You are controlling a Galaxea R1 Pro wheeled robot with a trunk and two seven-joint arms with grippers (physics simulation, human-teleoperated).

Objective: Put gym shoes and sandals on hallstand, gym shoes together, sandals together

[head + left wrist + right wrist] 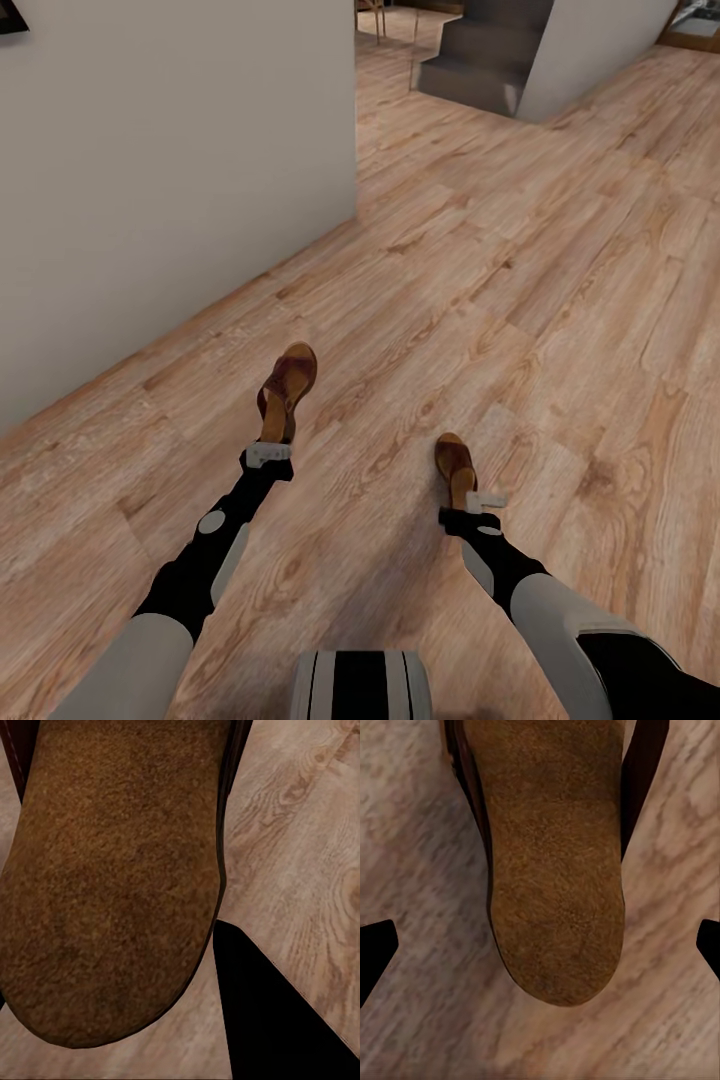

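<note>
Two brown sandals lie ahead of my arms over the wood-plank corridor floor (560,300). The left sandal (287,388) (112,885) sticks out beyond my left gripper (271,442), which is shut on its near end; one dark finger (277,1012) presses against its edge, the other is hidden. It looks lifted and tilted. The smaller-looking right sandal (455,463) (555,870) lies between the fingers (376,949) of my right gripper (470,492), which is open with wide gaps on both sides. The gym shoes and hallstand are out of view.
A pale wall (150,200) runs along the left and ends at a corner (356,190). Grey stairs (485,50) stand far ahead beside another wall (590,50). Open floor spreads ahead and to the right. My base (360,685) shows at the bottom edge.
</note>
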